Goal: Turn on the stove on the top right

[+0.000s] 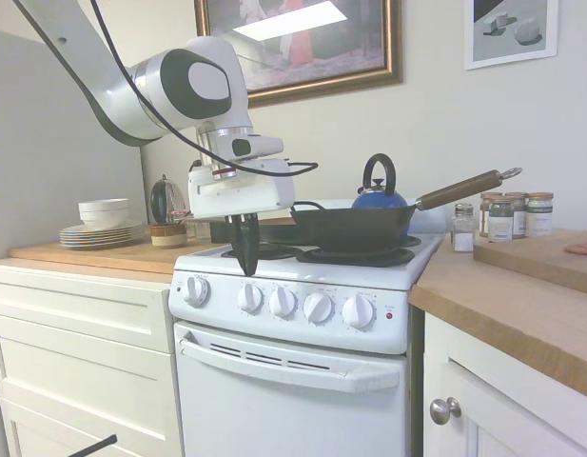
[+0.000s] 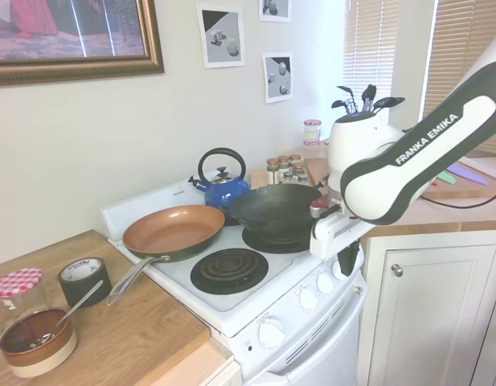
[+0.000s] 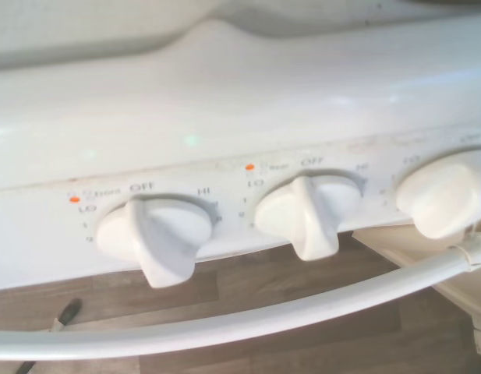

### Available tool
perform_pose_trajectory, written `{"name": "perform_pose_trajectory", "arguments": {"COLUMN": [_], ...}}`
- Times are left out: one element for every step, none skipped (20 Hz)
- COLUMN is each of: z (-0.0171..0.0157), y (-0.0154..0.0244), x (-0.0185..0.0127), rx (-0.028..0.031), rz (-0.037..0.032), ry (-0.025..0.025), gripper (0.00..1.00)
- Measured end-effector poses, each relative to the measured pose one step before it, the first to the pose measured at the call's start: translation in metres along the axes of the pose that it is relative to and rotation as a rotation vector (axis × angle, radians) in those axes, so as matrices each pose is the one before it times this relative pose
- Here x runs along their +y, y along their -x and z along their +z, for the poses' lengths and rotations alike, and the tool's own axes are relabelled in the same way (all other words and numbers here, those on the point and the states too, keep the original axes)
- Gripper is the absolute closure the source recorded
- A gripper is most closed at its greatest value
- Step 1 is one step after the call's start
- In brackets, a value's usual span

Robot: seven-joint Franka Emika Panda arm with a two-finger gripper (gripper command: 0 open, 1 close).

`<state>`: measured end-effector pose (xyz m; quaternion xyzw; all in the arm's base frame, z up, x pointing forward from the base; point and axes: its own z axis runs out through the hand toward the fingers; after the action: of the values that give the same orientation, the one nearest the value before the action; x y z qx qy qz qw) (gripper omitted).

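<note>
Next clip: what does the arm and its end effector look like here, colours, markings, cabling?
White glossy arm with rounded black joint caps; "FRANKA EMIKA" printed in white on a black band. Black cables run along it. The end effector is a white block with dark tapered fingers.

White stove (image 1: 303, 328) with black burners (image 2: 229, 269), blue kettle (image 1: 379, 196), copper pan (image 2: 174, 230), red-checked jar lid (image 2: 17, 281)
</note>
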<state>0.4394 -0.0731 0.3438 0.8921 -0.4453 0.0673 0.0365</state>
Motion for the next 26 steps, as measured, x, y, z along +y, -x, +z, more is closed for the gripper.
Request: {"name": "perform_pose_trajectory", "arguments": {"z": [-0.00218,-0.00155,-0.00152,-0.00188,-0.00166,-0.00138,-0.00125,-0.00097,-0.00038,0.00007,0.00024,0.00041,0.00052,0.00053,0.00020,-0.00021,-0.00052,-0.00050,-0.00027,-0.00013,-0.00006,-0.00009,-0.00021,-0.00032,-0.00039,-0.00051], "y": [0.00128,0.00145,0.00133,0.00097,0.00026,-0.00034,-0.00095,-0.00121,-0.00103,-0.00058,-0.00020,-0.00014,0.00020,0.00028,0.00019,-0.00002,-0.00020,-0.00013,-0.00002,0.00005,0.00012,0.00006,-0.00008,-0.00017,-0.00023,-0.00030], "x": [0.00011,0.00006,0.00009,0.00048,0.00097,0.00149,0.00158,0.00147,0.00129,0.00101,0.00078,0.00102,0.00109,0.00137,0.00117,0.00075,0.00049,0.00011,-0.00001,-0.00006,-0.00014,-0.00007,0.00006,0.00015,0.00021,0.00025], "rx": [0.00155,0.00162,0.00166,0.00226,0.00192,0.00059,-0.00119,-0.00168,-0.00113,-0.00080,-0.00118,-0.00182,-0.00249,-0.00270,-0.00187,-0.00107,-0.00034,-0.00088,-0.00151,-0.00163,-0.00089,-0.00056,-0.00044,-0.00023,-0.00065,-0.00075], "rz": [-0.00016,-0.00122,-0.00113,0.00010,0.00159,0.00151,0.00129,0.00144,0.00071,0.00133,0.00188,0.00190,0.00105,0.00121,-0.00007,-0.00003,0.00047,0.00080,0.00074,0.00050,-0.00005,0.00050,0.00114,0.00109,0.00122,0.00008], "ry": [-0.00363,-0.00227,-0.00223,-0.00292,-0.00261,-0.00297,-0.00431,-0.00396,-0.00187,-0.00029,-0.00007,-0.00003,-0.00015,-0.00031,-0.00078,-0.00137,-0.00180,-0.00226,-0.00213,-0.00178,-0.00096,-0.00076,-0.00102,-0.00117,-0.00177,-0.00222], "gripper": [0.00,0.00,0.00,0.00,0.00,0.00,0.00,0.00,0.00,0.00,0.00,0.00,0.00,0.00,0.00,0.00,0.00,0.00,0.00,0.00,0.00,0.00,0.00,0.00,0.00,0.00]}}
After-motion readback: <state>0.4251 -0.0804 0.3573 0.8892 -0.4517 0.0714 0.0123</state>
